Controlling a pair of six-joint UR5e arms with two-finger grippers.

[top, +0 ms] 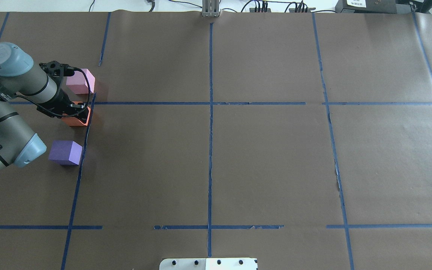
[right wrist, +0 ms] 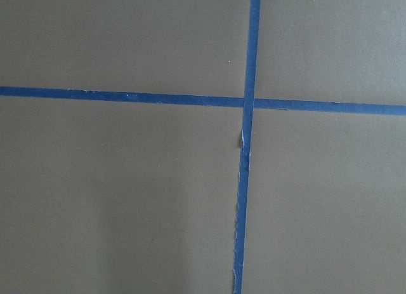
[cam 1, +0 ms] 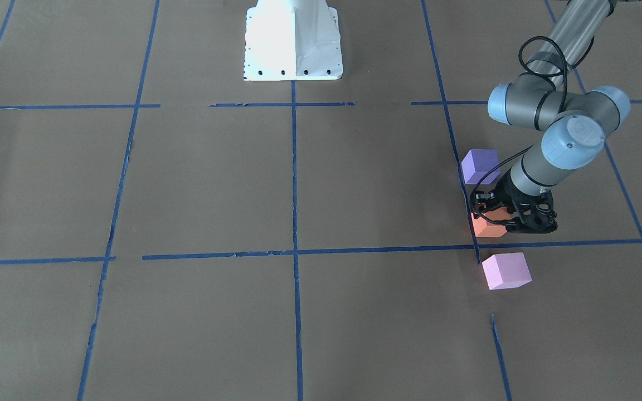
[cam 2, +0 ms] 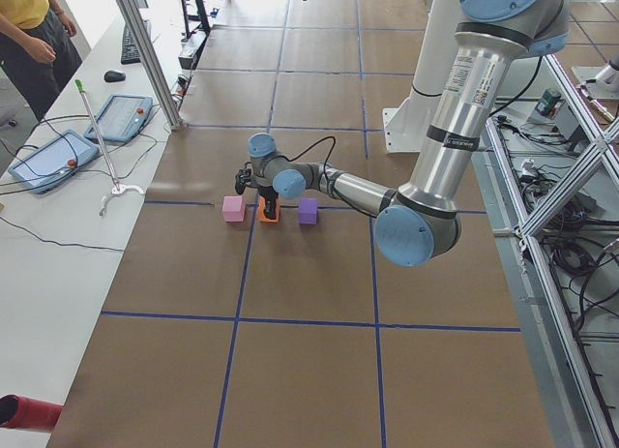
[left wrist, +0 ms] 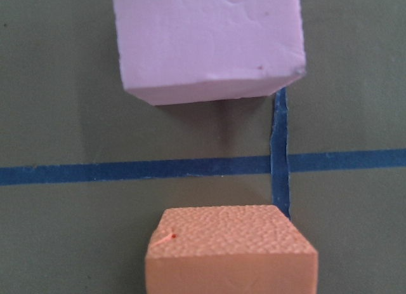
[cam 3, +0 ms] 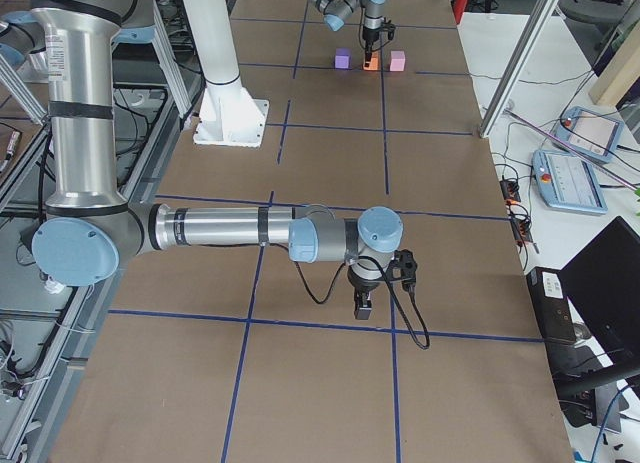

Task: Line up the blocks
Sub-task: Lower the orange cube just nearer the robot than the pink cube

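Three blocks stand in a short row along a blue tape line on the brown table: pale pink (cam 1: pixel 506 271), orange (cam 1: pixel 488 227) and violet-purple (cam 1: pixel 480 165). In the overhead view they are at the far left: pink (top: pixel 81 81), orange (top: pixel 78 120), purple (top: pixel 65 152). My left gripper (cam 1: pixel 495 216) points down over the orange block, with a finger against each side, and the block rests on the table. The left wrist view shows the orange block (left wrist: pixel 228 249) close below and the pink block (left wrist: pixel 209 40) beyond it. My right gripper (cam 3: pixel 364 308) hangs over bare table far from the blocks. I cannot tell whether it is open or shut.
The white robot base (cam 1: pixel 293 42) stands at the table's middle edge. Blue tape lines (top: pixel 210 112) divide the brown surface into squares. A side table with teach pendants (cam 2: pixel 53 158) and a standing person (cam 2: pixel 29 32) lie beyond the table's far edge.
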